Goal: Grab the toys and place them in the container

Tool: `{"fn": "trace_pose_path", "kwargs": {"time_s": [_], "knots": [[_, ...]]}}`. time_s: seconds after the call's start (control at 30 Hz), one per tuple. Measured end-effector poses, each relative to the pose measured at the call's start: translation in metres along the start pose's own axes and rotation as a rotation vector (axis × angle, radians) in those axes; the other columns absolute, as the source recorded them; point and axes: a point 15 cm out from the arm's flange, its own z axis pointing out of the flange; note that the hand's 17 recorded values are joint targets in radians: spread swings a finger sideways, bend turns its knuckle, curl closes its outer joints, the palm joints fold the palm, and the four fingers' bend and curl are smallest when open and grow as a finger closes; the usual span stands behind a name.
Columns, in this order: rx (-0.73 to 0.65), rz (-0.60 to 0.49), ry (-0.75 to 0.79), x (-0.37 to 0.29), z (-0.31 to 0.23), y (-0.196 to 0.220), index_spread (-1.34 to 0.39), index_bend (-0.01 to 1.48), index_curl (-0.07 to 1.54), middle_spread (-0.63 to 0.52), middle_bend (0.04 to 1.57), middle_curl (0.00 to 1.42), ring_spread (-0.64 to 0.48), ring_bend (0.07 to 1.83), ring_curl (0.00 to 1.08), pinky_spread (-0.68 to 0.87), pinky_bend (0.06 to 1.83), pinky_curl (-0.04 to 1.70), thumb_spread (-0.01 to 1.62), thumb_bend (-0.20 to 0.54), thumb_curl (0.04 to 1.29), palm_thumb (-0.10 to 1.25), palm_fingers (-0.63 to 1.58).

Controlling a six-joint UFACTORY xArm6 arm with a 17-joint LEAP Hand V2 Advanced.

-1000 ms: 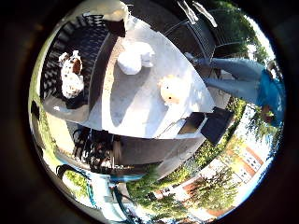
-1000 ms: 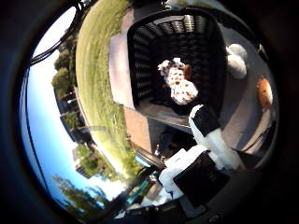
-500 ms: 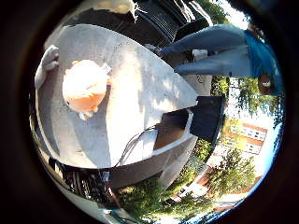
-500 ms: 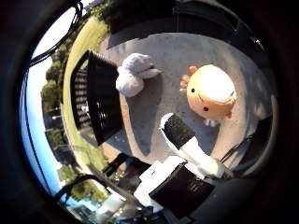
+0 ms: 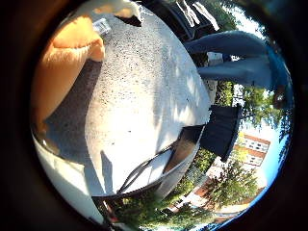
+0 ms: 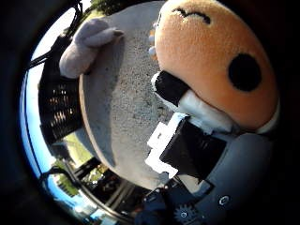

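An orange plush toy (image 6: 211, 56) with a stitched mouth and a black eye fills much of the thumb side view, very close to my palm. One black-tipped finger of my hand (image 6: 187, 122) rests against its lower edge, and the finger looks fairly straight. The same toy (image 5: 62, 67) lies on the grey speckled table (image 5: 144, 110). A pale grey plush toy (image 6: 86, 44) lies on the table further off, near the black slatted container (image 6: 58, 108) that stands beside the table's edge.
A person in blue jeans (image 5: 236, 57) stands past the table's far side. A dark chair or panel (image 5: 221, 130) stands by the table's corner. Trees, grass and buildings lie beyond.
The camera has dropped much closer to the orange toy, which now fills the thumb side view. The container with the spotted toy seen a second ago now shows only at the left edge of that view.
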Motion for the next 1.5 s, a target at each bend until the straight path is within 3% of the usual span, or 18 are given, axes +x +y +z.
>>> {"fn": "trace_pose_path", "kwargs": {"time_s": [0.1,0.27,0.4,0.53,0.73,0.87,1.0,1.27,1.5], "knots": [[-0.019,-0.012,0.02,0.002,-0.003,0.002,-0.26,0.13,0.15,-0.08,0.71,0.59,0.15,1.09,0.54,0.51,0.92,0.63,1.07,0.071,0.43,0.73,1.19],[-0.068,0.006,0.014,0.014,-0.013,0.021,-0.43,0.28,0.1,-0.14,0.97,0.74,0.04,1.24,0.64,0.42,1.18,0.77,1.02,0.08,0.51,0.9,1.21],[-0.169,0.048,-0.025,0.027,-0.032,0.058,-0.55,0.4,0.08,-0.15,1.09,0.83,-0.01,1.3,0.69,0.37,1.26,0.83,1.03,0.085,0.57,0.96,1.14],[-0.139,0.067,-0.108,0.021,-0.112,0.056,-0.67,0.52,0.06,-0.16,1.13,0.88,-0.05,1.34,0.72,0.32,1.31,0.87,1.05,0.069,0.62,0.98,1.09],[-0.195,-0.015,-0.386,-0.07,-0.24,0.077,-0.78,0.64,0.03,-0.17,1.16,0.94,-0.08,1.35,0.75,0.28,1.34,0.9,1.06,0.031,0.67,0.97,1.05],[-0.146,-0.169,-0.487,-0.154,-0.36,0.082,-0.87,0.72,-0.01,-0.18,1.17,0.97,-0.09,1.36,0.77,0.25,1.36,0.91,1.08,0.003,0.71,0.96,1.02],[-0.103,-0.285,-0.524,-0.245,-0.412,0.063,-0.93,0.78,-0.02,-0.18,1.17,1.0,-0.1,1.37,0.79,0.23,1.38,0.92,1.09,-0.01,0.74,0.96,1.0],[-0.012,-0.304,-0.474,-0.356,-0.432,0.011,-1.01,0.84,-0.02,-0.19,1.18,1.04,-0.11,1.38,0.81,0.21,1.41,0.93,1.09,-0.01,0.79,0.97,0.96],[0.087,-0.223,-0.438,-0.431,-0.388,-0.055,-1.07,0.87,-0.02,-0.19,1.2,1.06,-0.11,1.39,0.82,0.19,1.43,0.93,1.08,-0.024,0.82,0.94,0.94]]}}
